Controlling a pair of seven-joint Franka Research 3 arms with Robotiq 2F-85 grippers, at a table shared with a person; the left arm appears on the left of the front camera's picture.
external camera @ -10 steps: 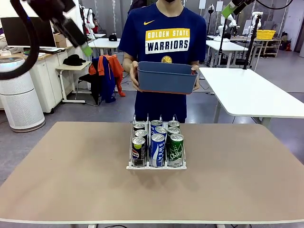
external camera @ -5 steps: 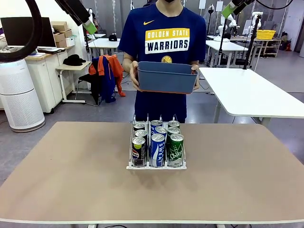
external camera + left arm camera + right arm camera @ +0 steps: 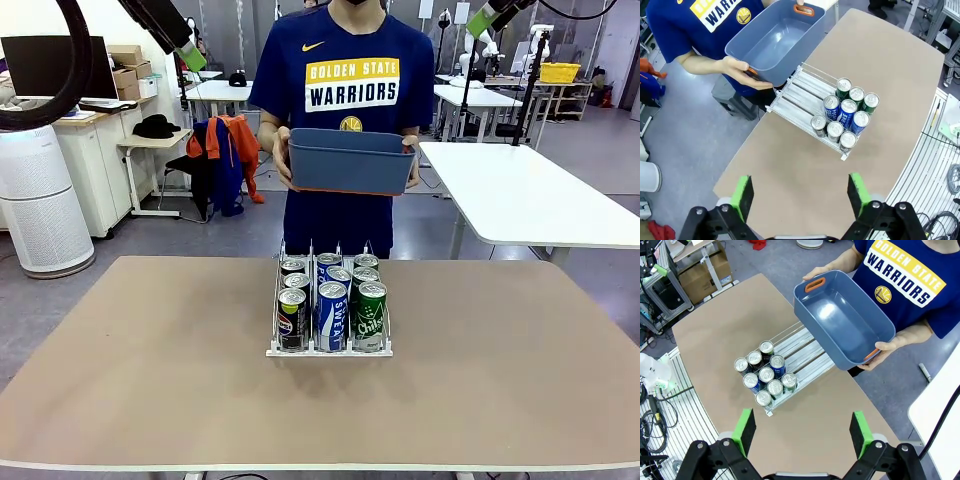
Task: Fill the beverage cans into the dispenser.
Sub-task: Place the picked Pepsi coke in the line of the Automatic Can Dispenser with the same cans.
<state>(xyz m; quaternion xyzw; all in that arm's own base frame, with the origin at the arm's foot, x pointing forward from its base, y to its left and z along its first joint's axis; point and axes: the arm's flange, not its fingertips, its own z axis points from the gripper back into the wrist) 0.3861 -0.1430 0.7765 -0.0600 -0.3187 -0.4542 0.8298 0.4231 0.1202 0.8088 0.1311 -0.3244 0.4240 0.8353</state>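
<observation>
Front view looks level across the tan wooden surface (image 3: 150, 370); both wrist views look down from high, sharing the clear three-lane wire rack (image 3: 799, 98).

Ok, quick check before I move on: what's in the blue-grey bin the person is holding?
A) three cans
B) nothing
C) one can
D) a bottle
B: both wrist views look down into the bin held in the person's hands, and its floor is bare; the cans all stand in the dispenser.

Dispenser (image 3: 329, 348) sat mid-frame on table (image 3: 150, 380), cans (image 3: 331, 303) in its front end, 3 lanes. Bin (image 3: 350, 162) held above/behind, upper centre, by person (image 3: 345, 60).
</observation>
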